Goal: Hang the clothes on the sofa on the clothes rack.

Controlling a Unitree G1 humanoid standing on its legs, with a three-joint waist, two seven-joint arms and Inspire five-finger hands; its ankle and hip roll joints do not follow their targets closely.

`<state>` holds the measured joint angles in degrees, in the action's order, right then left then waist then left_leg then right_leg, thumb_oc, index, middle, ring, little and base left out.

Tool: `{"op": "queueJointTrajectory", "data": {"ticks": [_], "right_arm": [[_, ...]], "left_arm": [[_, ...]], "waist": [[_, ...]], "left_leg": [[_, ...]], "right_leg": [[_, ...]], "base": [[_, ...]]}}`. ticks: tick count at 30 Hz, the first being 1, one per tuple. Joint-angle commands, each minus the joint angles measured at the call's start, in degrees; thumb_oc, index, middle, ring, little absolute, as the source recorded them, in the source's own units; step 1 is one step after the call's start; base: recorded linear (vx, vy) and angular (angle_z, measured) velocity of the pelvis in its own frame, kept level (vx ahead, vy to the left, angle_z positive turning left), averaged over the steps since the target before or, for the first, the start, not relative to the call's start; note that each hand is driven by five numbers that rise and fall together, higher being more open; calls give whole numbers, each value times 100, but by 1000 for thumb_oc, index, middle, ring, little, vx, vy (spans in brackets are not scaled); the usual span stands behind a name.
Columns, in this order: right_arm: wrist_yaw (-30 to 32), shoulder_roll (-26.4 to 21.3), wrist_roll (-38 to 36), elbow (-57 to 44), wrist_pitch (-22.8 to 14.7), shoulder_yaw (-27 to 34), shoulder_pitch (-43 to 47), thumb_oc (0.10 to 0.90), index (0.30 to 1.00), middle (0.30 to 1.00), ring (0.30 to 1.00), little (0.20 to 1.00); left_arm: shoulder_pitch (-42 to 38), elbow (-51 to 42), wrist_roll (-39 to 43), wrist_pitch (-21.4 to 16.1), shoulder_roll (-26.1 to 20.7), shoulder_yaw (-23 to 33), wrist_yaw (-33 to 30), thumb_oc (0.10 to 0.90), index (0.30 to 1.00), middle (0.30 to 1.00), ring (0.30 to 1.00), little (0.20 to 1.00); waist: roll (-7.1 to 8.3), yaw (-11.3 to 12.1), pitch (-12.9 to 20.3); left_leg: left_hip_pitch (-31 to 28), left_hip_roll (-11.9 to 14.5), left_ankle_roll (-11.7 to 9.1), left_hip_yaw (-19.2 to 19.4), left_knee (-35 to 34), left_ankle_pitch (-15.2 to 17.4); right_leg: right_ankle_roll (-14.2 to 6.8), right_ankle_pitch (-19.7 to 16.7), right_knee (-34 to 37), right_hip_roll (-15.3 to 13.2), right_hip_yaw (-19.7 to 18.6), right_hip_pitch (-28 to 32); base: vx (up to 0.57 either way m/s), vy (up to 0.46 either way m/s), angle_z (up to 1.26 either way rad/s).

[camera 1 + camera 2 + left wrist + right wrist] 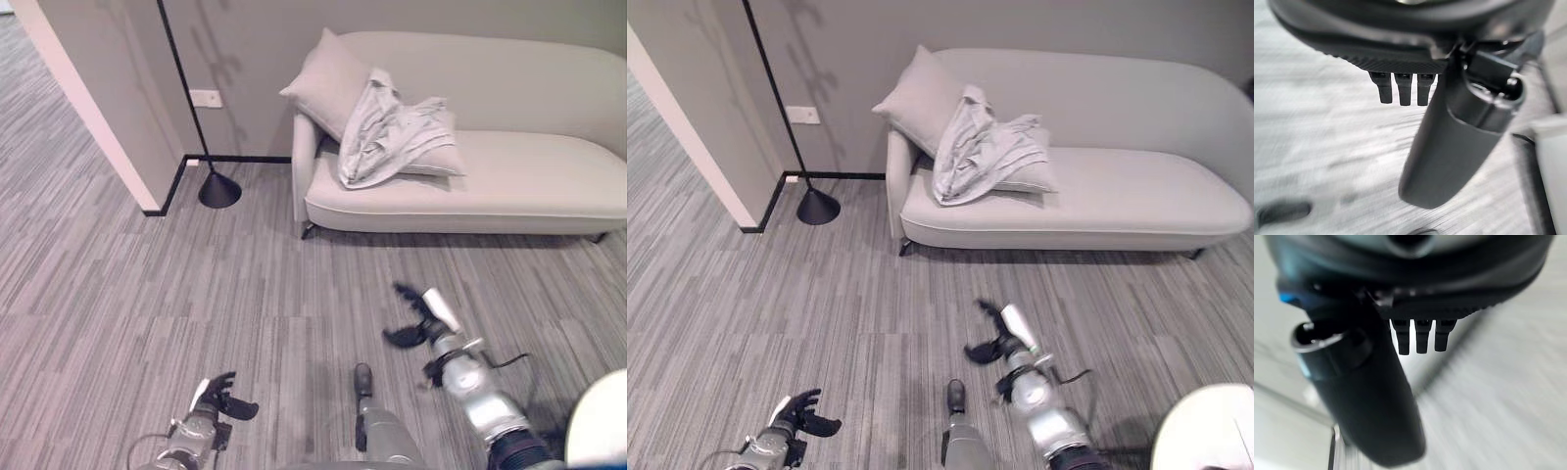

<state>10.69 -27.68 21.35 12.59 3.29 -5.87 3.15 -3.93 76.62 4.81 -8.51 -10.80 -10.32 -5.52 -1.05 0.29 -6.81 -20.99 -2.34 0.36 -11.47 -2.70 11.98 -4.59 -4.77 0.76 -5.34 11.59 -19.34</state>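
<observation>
task status: not started, as judged from the present lay of things. the crumpled pale grey garment (384, 132) lies heaped on the cream upholstered sofa (529, 186), draped over a flat cushion (436, 157) and leaning against an upright square cushion (328, 83) at the sofa's left end. nothing touches the garment.

the robot stands on grey striped carpet (147, 294), well apart from the sofa. the right hand (416, 315) is raised ahead of the body over bare carpet, fingers loosely spread and holding nothing; its wrist view shows the fingers (1422, 338) straight beside the thumb, with only floor past them. the left hand (223, 397) hangs low near the lower edge of the head views, fingers relaxed, also empty; its wrist view agrees, fingers (1403, 90) straight and apart from the thumb.

a thin black pole on a black conical base (219, 188) stands by the wall corner, left of the sofa; whether this is the clothes rack cannot be told.

outstanding, by judgement: close the gap to the sofa, grasp the garment, carry it to the rack, hang it. every step remains.
</observation>
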Motion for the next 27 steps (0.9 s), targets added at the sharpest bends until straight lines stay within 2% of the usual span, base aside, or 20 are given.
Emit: {"op": "queueJointTrajectory", "data": {"ticks": [1,2,4,5,7,8,9,10,11,12,13,14,15,16,17,19,20,23,25,27], "right_arm": [[1118,-782,1048,-660,-9,909,315,800,900,900,900,900],[1116,-785,1053,-671,-4,920,305,800,900,900,900,900],[1525,-990,1137,-766,55,1310,361,800,900,900,900,900],[1865,-1221,1224,-633,242,1728,452,800,900,900,900,900],[2243,-1318,1004,-372,432,1994,548,800,900,900,900,900],[2301,-1392,723,-48,480,1992,711,800,900,900,900,900],[2337,-1419,674,37,456,1963,774,800,900,900,900,900],[2345,-1642,61,884,479,1722,1206,800,900,900,900,900],[2231,-1684,-377,1150,288,1531,1475,800,900,900,900,900],[2246,-1707,-408,1212,256,1497,1526,800,900,900,900,900],[2257,-1742,-793,1278,51,1434,1689,800,900,900,900,900],[2074,-1771,-1401,1844,-254,1180,1914,800,900,900,900,900],[2079,-1785,-1420,1888,-280,1151,1954,800,900,900,900,900],[1924,-1689,-1946,2254,-506,932,2139,800,900,900,900,900],[1421,-1577,-2160,2741,-522,394,2507,800,900,900,900,900],[1350,-1550,-2217,3029,-511,240,2696,800,900,900,900,900],[1144,-1272,-2497,3048,-540,246,2613,800,900,900,900,900],[1100,-1052,-2541,3128,-570,364,2489,800,900,900,900,900],[1090,-1004,-2504,3192,-569,396,2461,800,900,900,900,900],[1153,-990,-2423,3211,-532,404,2502,800,900,900,900,900]], "left_arm": [[413,227,-147,60,-317,245,-142,800,900,900,900,900],[411,228,-151,60,-311,239,-146,800,900,900,900,900],[553,337,-131,93,-368,432,-173,800,900,900,900,900],[689,316,-179,100,-439,573,-216,800,900,900,900,900],[656,287,-190,112,-501,574,-336,800,900,900,900,900],[593,222,-184,105,-496,469,-359,800,900,900,900,900],[573,218,-178,110,-503,466,-361,800,900,900,900,900],[478,61,-260,67,-534,199,-336,800,900,900,900,900],[448,-59,-229,30,-528,20,-340,800,900,900,900,900],[442,-65,-225,33,-524,27,-340,800,900,900,900,900],[427,-93,-123,20,-529,-98,-332,800,900,900,900,900],[363,8,87,40,-545,-137,-287,800,900,900,900,900],[356,11,91,38,-540,-129,-286,800,900,900,900,900],[328,118,184,46,-525,-125,-278,800,900,900,900,900],[302,342,236,128,-506,-153,-164,800,900,900,900,900],[326,527,262,143,-446,-99,-49,800,900,900,900,900],[373,686,349,178,-504,37,-69,800,900,900,900,900],[411,622,440,173,-645,173,3,800,900,900,900,900],[402,569,410,161,-692,179,-21,800,900,900,900,900],[337,456,339,144,-750,69,-42,800,900,900,900,900]], "waist": [[-83,55,370],[-75,45,374],[-174,113,450],[-126,237,445],[43,364,296],[237,431,173],[255,451,145],[419,698,-37],[471,775,-77],[503,769,-81],[497,822,-94],[474,926,-59],[493,910,-56],[429,975,-6],[381,1219,71],[378,1232,145],[396,1180,209],[595,1194,325],[622,1222,313],[547,1192,228]], "left_leg": [[184,1533,-535,-633,-230,-649],[208,1527,-546,-658,-230,-671],[339,1799,-692,-710,119,-1261],[759,1909,-821,-677,1126,-1758],[1369,1891,-603,-540,1923,-2190],[1754,1894,-419,-257,2225,-2134],[1790,1858,-384,-237,2329,-2078],[2269,1649,-305,247,2370,-1366],[2449,1387,-317,434,2297,-1033],[2477,1336,-295,449,2298,-1065],[2609,1042,-279,587,2059,-705],[2809,523,-171,849,1298,-747],[2805,496,-162,853,1229,-818],[2954,248,-95,1078,643,-1227],[3274,-3,-106,1025,175,-1645],[3087,-19,-92,969,-89,-1611],[2887,-84,41,818,42,-1660],[2657,-116,141,802,164,-1416],[2519,-132,206,796,164,-1355],[2288,-94,334,763,177,-1248]], "right_leg": [[-677,-998,367,-300,-445,467],[-666,-1026,380,-314,-432,461],[-577,-836,405,-82,-383,671],[-416,-527,424,34,-216,1072],[-228,-301,424,30,-204,1409],[-159,-235,424,-62,-157,1585],[-172,-223,424,-88,-178,1585],[-159,-16,424,-111,-173,1831],[-192,31,424,-162,-174,1918],[-206,10,424,-213,-184,1889],[-219,84,424,-199,-176,1968],[-245,219,424,-166,-112,2088],[-250,202,424,-195,-110,2064],[-226,296,424,-63,-82,2174],[-121,556,424,152,-254,2467],[-129,596,424,209,-358,2566],[-61,731,211,198,-275,2733],[-226,829,-548,0,-286,2648],[-336,661,-1082,-128,-290,2484],[-456,189,-2221,-317,-322,2064]], "base": [[368,-179,5],[296,-135,12],[535,-243,18],[677,-295,46],[427,-274,40],[182,-188,-2],[285,-217,9],[282,-106,15],[271,-112,9],[201,6,-21],[276,85,-29],[281,77,-33],[298,111,-16],[339,115,5],[361,107,12],[367,142,-42],[473,189,-62],[338,133,-5],[243,145,14],[202,166,6]]}}
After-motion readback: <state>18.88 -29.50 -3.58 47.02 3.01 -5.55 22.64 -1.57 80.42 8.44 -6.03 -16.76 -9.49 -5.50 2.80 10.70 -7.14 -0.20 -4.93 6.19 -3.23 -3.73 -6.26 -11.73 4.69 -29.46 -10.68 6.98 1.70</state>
